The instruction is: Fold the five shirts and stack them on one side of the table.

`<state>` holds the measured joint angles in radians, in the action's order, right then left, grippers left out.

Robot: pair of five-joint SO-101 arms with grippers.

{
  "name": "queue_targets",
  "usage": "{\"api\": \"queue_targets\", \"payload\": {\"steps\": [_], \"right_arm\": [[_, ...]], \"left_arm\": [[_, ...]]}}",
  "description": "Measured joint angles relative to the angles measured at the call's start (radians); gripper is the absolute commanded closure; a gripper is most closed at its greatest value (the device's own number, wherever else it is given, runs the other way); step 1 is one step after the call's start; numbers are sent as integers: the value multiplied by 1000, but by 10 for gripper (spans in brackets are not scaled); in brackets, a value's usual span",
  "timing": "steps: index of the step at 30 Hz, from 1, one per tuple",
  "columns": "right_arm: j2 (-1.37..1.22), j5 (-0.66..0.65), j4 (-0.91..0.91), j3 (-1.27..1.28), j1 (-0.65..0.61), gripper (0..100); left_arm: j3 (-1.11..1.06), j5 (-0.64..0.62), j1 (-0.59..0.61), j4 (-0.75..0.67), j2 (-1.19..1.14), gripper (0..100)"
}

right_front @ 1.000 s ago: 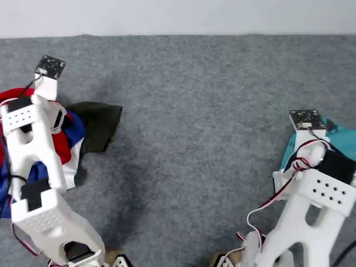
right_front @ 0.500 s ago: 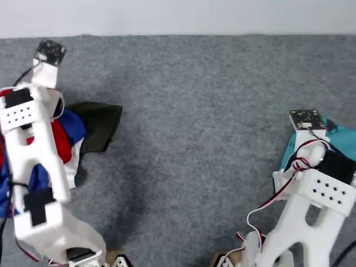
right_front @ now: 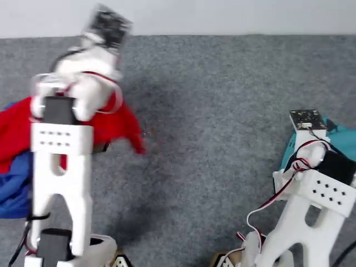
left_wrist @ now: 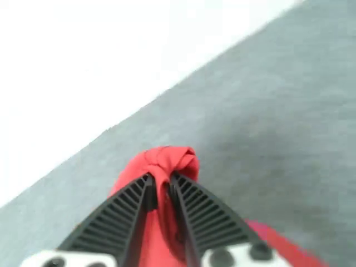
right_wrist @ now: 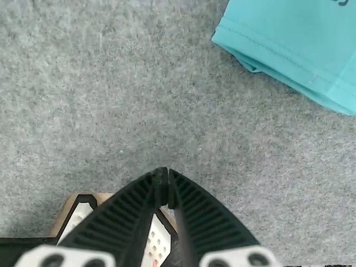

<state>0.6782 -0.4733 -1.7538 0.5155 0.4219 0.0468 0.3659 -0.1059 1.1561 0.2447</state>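
Grey felt bench (right_front: 222,111), white wall (right_front: 222,16) at 12. Pinching red shirt (left_wrist: 169,157) up at 10 with left claw (left_wrist: 161,179); right claw (right_wrist: 164,173) closed at 4.

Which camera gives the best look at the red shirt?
The high view: the red shirt spreads wide under the left gripper. The left wrist view catches a pinched bunch of it; the right wrist view faces the teal shirt.

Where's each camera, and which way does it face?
High view: overhead, facing down at grey felt table; left arm, right arm show.
Left wrist view: on left arm, facing the table's far edge; left tool shut on red cloth shirt.
Right wrist view: on right arm, facing down; right tool shut, teal cloth shirt nearby.
Shared: red cloth shirt, high and left wrist.
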Motion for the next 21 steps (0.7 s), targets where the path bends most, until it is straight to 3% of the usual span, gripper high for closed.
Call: {"api": "queue_targets", "payload": {"steps": [12, 15, 21], "right_arm": [[0, 0, 0, 0, 0, 990], [0, 0, 0, 0, 0, 990], [0, 0, 0, 0, 0, 990]], "left_arm": [[0, -80, -571, -32, -212, 986], [0, -84, -657, -48, -278, 958], [91, -126, -706, 17, -301, 769]]}}
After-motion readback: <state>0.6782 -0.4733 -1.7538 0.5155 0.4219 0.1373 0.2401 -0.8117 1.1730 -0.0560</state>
